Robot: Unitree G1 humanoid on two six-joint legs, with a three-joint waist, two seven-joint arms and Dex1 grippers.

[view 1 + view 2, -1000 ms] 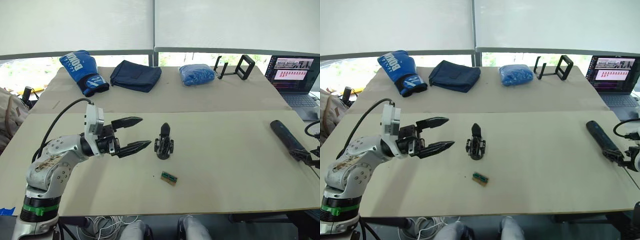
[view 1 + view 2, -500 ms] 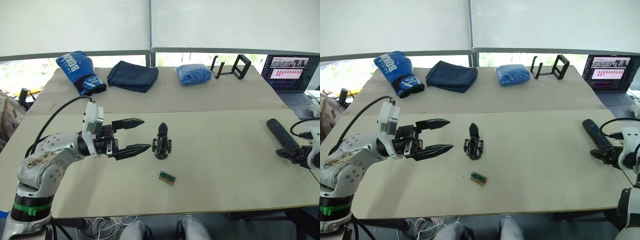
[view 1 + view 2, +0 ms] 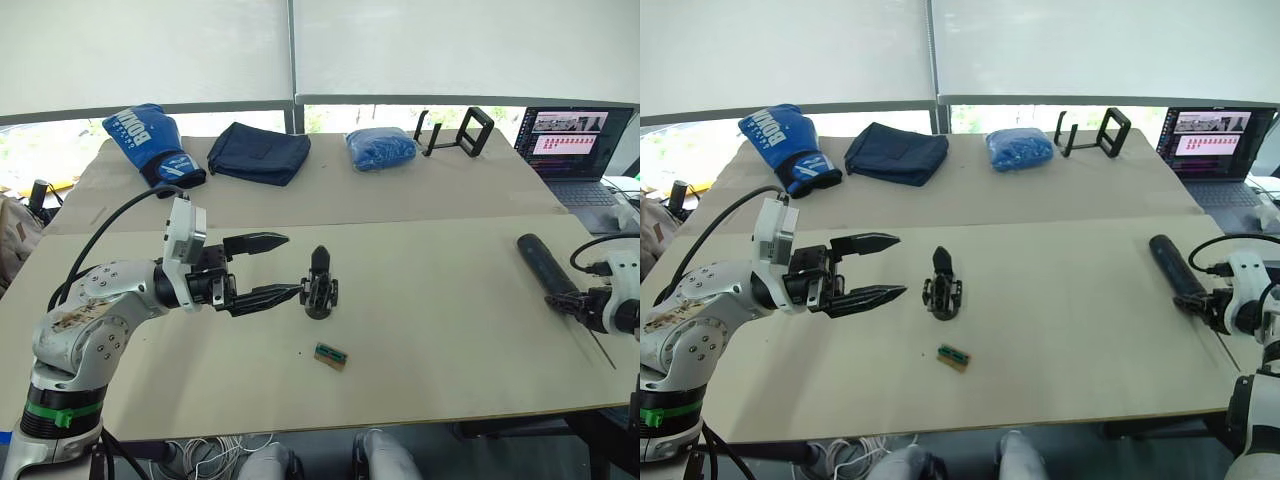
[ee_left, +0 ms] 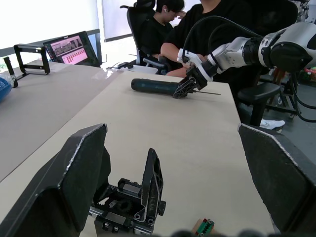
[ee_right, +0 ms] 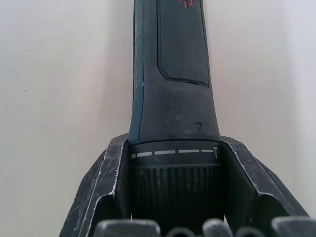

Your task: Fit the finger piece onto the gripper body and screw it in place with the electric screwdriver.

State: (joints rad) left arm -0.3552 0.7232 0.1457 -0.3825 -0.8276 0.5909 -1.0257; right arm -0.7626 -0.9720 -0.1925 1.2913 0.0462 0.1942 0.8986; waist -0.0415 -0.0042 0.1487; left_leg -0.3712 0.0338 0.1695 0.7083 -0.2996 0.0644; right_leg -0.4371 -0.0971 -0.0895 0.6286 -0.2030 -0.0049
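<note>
Barely started, I'd say: the left gripper hangs wide open just beside the gripper body standing mid-table, the right gripper clamps the electric screwdriver near the table's right edge, nothing screwed yet.

Bright daylight, mostly sharp views

Light comes through the white roller blinds behind the table, with the strip of window below them blown out. Shadows on the tabletop are soft and faint. In the left wrist view the near fingers loom blurred.
</note>
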